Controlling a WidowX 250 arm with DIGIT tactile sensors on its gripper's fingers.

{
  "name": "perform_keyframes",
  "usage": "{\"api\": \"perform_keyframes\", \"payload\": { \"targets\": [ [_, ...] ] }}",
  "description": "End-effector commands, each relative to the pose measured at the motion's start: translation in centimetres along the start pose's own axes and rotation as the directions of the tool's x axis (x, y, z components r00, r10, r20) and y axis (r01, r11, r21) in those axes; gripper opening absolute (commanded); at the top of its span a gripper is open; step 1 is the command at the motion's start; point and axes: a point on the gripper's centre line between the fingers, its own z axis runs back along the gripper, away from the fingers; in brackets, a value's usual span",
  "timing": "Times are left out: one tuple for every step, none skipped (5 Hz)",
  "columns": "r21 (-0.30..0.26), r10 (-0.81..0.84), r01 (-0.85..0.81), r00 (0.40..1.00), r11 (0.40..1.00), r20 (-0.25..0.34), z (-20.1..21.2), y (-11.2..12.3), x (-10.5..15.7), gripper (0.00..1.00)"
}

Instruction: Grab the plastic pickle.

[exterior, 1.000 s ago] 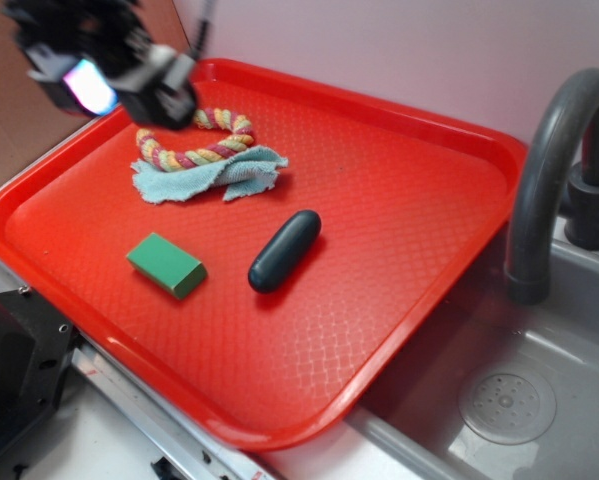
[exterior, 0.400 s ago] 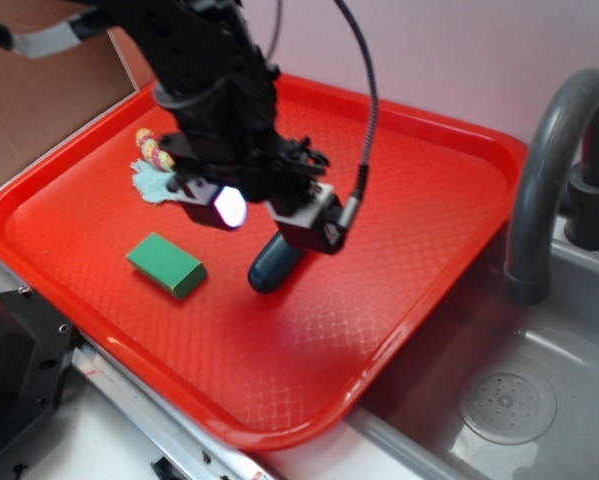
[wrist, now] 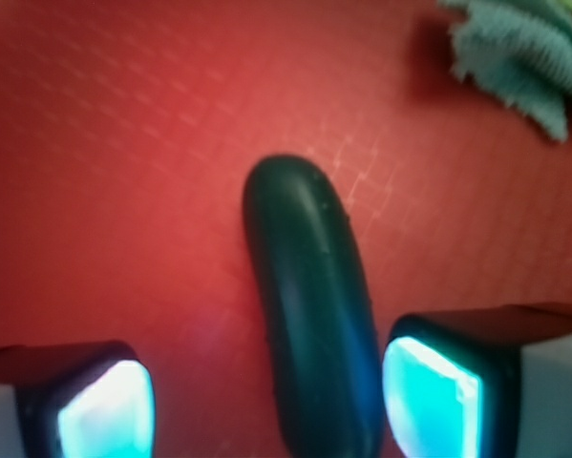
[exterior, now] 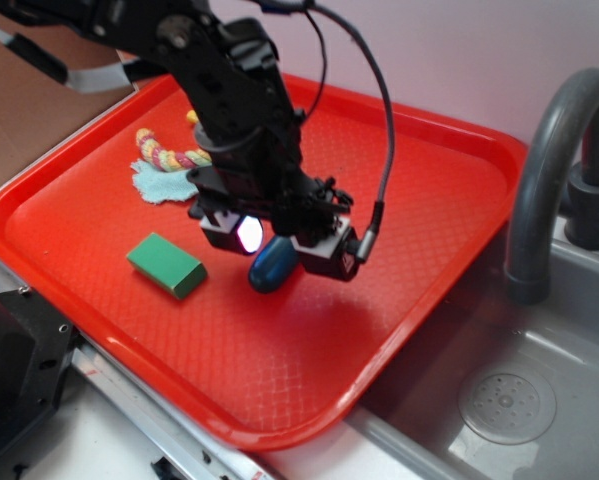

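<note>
The green block [exterior: 166,264] lies untouched at the tray's left. Within the last second the gripper [exterior: 276,243] has swung from the tray's [exterior: 429,200] far left corner down over the plastic pickle [exterior: 273,265]. Its jaws stand wide, straddling the pickle, the right pad [wrist: 429,396] nearly touching. Judgement: closing is the next step.

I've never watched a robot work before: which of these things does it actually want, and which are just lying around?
Part of the job:
- pickle
- gripper, open, one finger on each side of the pickle

Just lying about:
- green block
- rope
- blue cloth
- red tray
- faucet
</note>
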Motion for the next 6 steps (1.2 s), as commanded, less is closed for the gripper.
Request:
{"api": "perform_keyframes", "payload": {
  "targets": [
    [0.007,-0.03,0.03,0.999,1.0,-0.033,-2.4,-1.2,0.7,1.0],
    [0.006,-0.04,0.04,0.998,0.999,-0.039,-2.8,-1.3,0.5,0.0],
    [0.013,-0.022,0.022,0.999,1.0,-0.036,-2.7,-1.1,0.3,0.0],
    [0.037,-0.035,0.036,0.999,0.999,-0.021,-0.7,-0.4,0.8,0.0],
    [-0.007,-0.219,0.219,0.972,0.976,-0.086,2.6,0.3,2.2,0.0],
    [-0.073,-0.365,0.36,0.928,0.93,-0.078,7.5,1.4,3.2,0.0]
  ]
}}
